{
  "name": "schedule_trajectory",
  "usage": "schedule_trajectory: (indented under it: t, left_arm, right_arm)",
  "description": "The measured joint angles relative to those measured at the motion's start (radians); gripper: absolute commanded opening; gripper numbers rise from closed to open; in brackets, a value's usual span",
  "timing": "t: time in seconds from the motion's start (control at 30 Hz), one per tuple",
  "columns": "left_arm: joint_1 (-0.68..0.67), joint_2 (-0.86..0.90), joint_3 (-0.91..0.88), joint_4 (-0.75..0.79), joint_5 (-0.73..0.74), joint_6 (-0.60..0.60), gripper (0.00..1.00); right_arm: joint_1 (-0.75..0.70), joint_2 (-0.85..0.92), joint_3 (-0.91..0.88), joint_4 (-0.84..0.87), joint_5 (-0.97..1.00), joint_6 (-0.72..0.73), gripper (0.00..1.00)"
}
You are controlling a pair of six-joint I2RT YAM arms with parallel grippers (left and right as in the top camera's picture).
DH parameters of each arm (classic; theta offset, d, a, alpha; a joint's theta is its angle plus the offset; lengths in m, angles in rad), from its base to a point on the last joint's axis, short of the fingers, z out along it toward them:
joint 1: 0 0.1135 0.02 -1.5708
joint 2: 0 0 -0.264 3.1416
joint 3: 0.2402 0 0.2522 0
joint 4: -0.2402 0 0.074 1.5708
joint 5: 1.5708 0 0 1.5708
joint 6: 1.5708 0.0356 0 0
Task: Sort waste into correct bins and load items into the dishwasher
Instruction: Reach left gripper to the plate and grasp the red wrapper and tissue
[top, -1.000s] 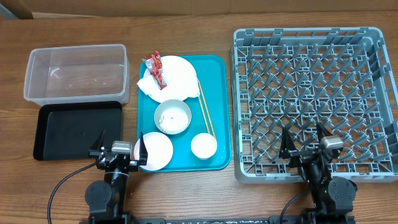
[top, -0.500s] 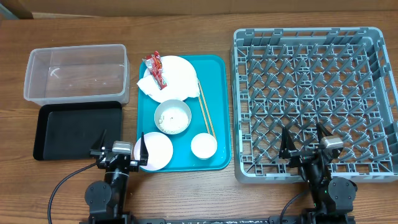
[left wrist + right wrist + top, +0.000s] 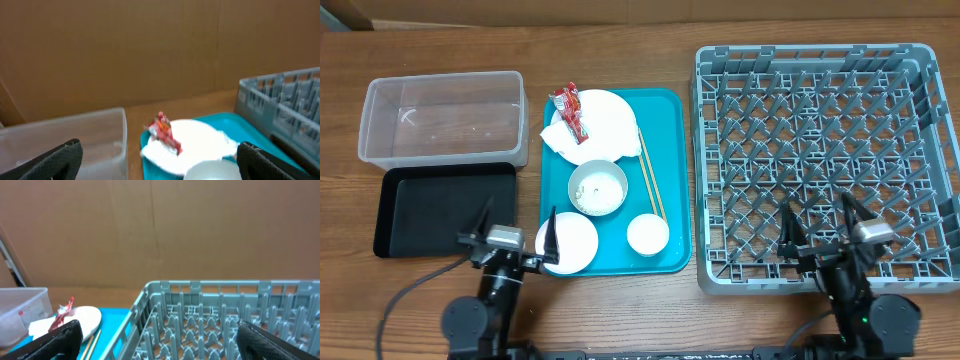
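The red snack wrapper [image 3: 569, 113] lies on a white plate [image 3: 603, 118] with the white napkin [image 3: 560, 140] at the back of the teal tray [image 3: 670, 180]; the wrapper also shows in the left wrist view [image 3: 165, 131]. A bowl with rice grains [image 3: 597, 187], a small plate [image 3: 573, 241], a white cup [image 3: 647, 234] and two chopsticks [image 3: 651, 176] also sit on the tray. The clear tub [image 3: 442, 118] and black tray [image 3: 430, 205] are at left. The grey dish rack [image 3: 825, 160] is at right. My left gripper [image 3: 514, 240] and right gripper [image 3: 825, 238] are open and empty near the front edge.
A brown cardboard wall [image 3: 150, 50] stands behind the wooden table [image 3: 620, 60]. My right gripper's fingers are above the rack, past its front wall [image 3: 150, 310].
Both arms have risen slightly, and the grippers sit a little higher in the overhead view. No object has moved.
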Motion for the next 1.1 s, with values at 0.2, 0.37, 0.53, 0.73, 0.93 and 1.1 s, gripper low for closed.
schedule_trajectory:
  t: [0.2, 0.37, 0.53, 0.73, 0.93, 1.1]
  left_arm:
    - [0.0, 0.27, 0.272, -0.102, 0.034, 0.001, 1.0]
    - [0.0, 0.575, 0.556, -0.292, 0.059, 0.001, 1.0]
    - [-0.031, 0.922, 0.954, -0.621, 0.042, 0.005, 1.0]
    - [-0.153, 1.353, 1.484, -1.012, -0.032, 0.036, 1.0]
    - [-0.233, 1.648, 1.775, -1.089, -0.019, 0.034, 1.0]
    - [-0.249, 1.778, 1.786, -1.046, 0.011, 0.028, 1.0]
  right_arm:
    - [0.0, 0.224, 0.222, -0.095, -0.002, -0.001, 1.0]
    - [0.0, 0.423, 0.425, -0.227, -0.002, -0.003, 1.0]
    - [0.0, 0.662, 0.679, -0.421, -0.01, -0.003, 1.0]
    - [0.0, 0.892, 0.902, -0.618, -0.017, -0.003, 1.0]
    - [0.0, 1.012, 0.928, -0.639, -0.04, 0.001, 1.0]
    - [0.0, 1.06, 0.928, -0.684, -0.071, 0.0, 1.0]
